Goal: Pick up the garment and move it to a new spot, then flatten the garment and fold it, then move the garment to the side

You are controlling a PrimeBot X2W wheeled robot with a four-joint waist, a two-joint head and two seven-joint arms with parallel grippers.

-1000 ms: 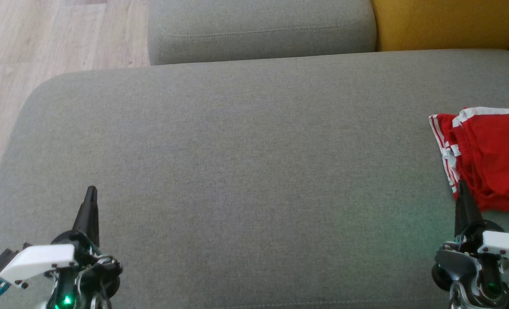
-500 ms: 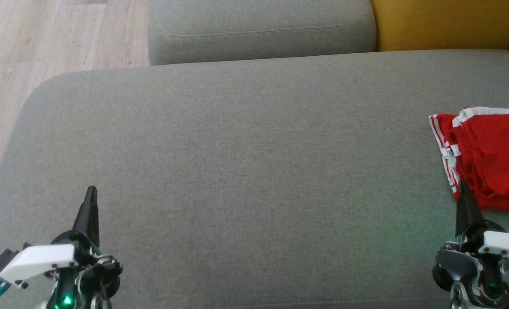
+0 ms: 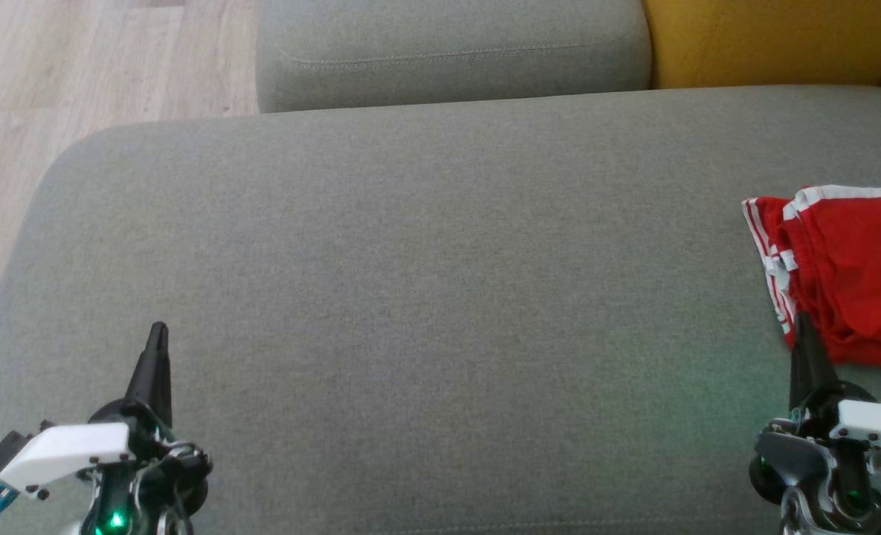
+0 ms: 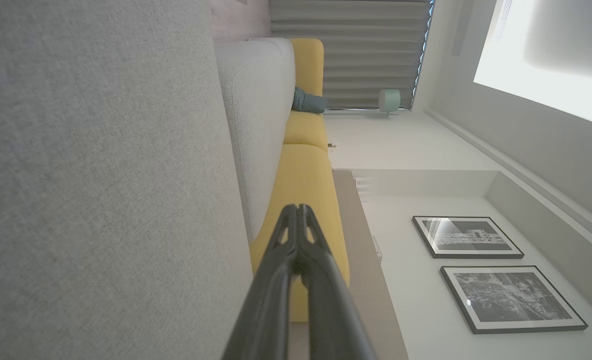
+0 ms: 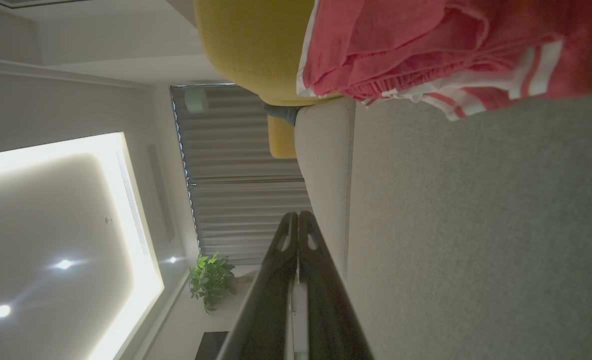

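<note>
— Under the left jaws and the right jaws?
— Grey seat cushion.
— Beyond the tips?
— Grey back cushion. Yellow cushion beside it, nearer the right jaws. Wooden floor out past the left jaws.
— Elsewhere?
— Framed pictures right of the left jaws, left wrist view. Potted plant left of the right jaws, right wrist view.

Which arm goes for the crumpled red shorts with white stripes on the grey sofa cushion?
Right. The right gripper, shut, points at the crumpled red white-striped shorts with its tip at their near edge; the left gripper sits across the grey cushion.
</note>
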